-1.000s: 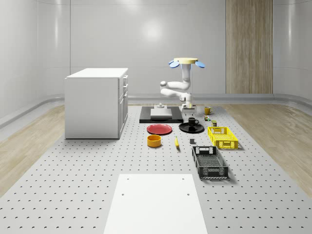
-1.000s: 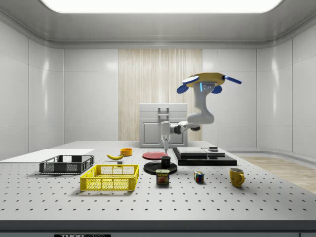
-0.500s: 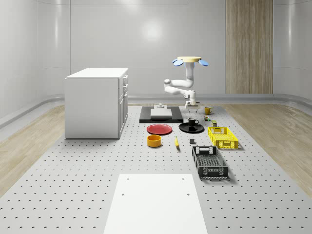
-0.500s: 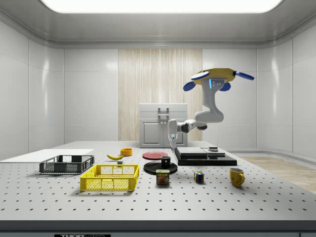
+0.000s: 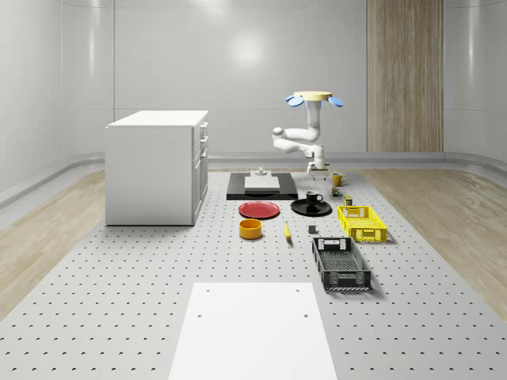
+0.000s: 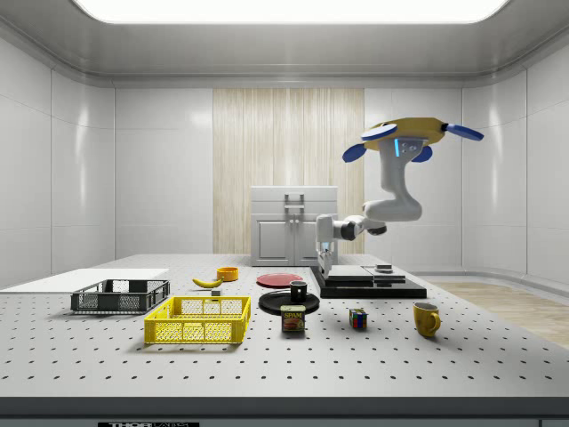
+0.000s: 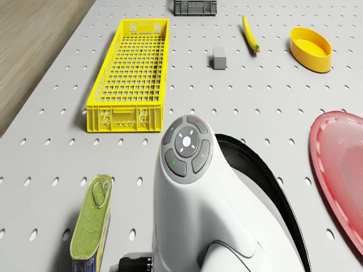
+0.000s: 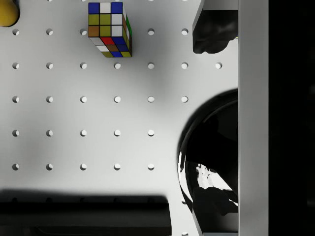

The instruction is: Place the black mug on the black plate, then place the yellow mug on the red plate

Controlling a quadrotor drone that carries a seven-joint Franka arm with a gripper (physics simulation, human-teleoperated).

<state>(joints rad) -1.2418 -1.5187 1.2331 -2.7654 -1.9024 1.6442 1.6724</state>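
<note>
Since a second ago the drone [image 6: 413,135] has shifted toward the side view's right and hovers higher, above the far end of the tabletop [image 5: 119,301], and the claw [image 6: 325,261] has lifted clear of the black mug [image 6: 298,290], hanging above the edge of the black plate [image 6: 277,303] near the dark slab [image 6: 369,287]. Whether its fingers are wide or narrow I cannot tell. That mug, small, glossy and upright, stands on the black plate. The yellow mug [image 6: 427,318], handle showing, sits on the tabletop well apart from the red plate [image 5: 260,210], which lies just beside the black one.
</note>
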